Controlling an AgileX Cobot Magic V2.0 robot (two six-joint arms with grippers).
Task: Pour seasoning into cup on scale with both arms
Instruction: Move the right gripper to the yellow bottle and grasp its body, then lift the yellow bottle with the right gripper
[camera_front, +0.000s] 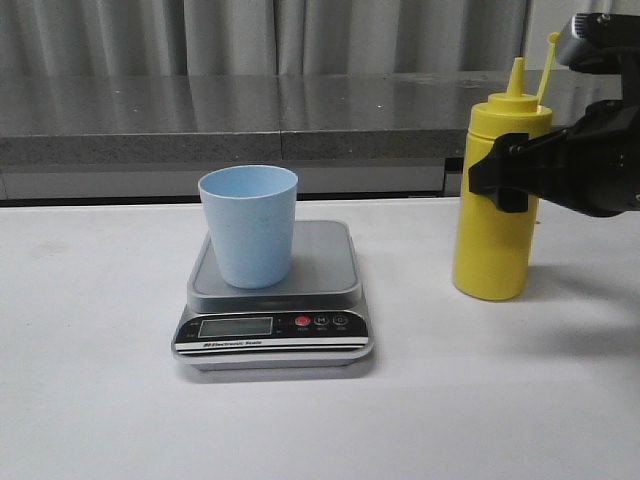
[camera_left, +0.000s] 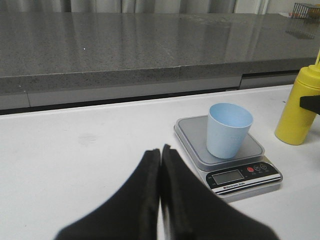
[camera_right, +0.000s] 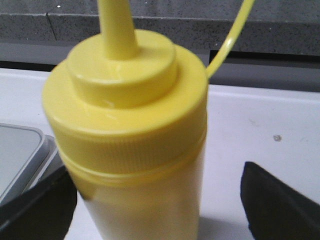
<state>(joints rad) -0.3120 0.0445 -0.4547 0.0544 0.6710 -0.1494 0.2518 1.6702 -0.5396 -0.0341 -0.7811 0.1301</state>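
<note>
From the front I see the cup standing upright on the scale, which sits on the white table. The bottle stands upright on the table, well to the side of the scale, and my right gripper has reached it at upper-body height; one black finger crosses the front of the bottle, though from here I cannot tell whether it presses the plastic. The cap strap sticks up beside the nozzle. On the left wrist camera, my left gripper has its fingers pressed together with nothing between them, above bare table; the scale with the cup lies just ahead of the fingertips and off to one side, and the bottle stands beyond that. On the right wrist camera, the bottle fills the space between the spread fingers, with clear table showing between one finger and the bottle wall, so the fingers are apart, not yet clamped.
</note>
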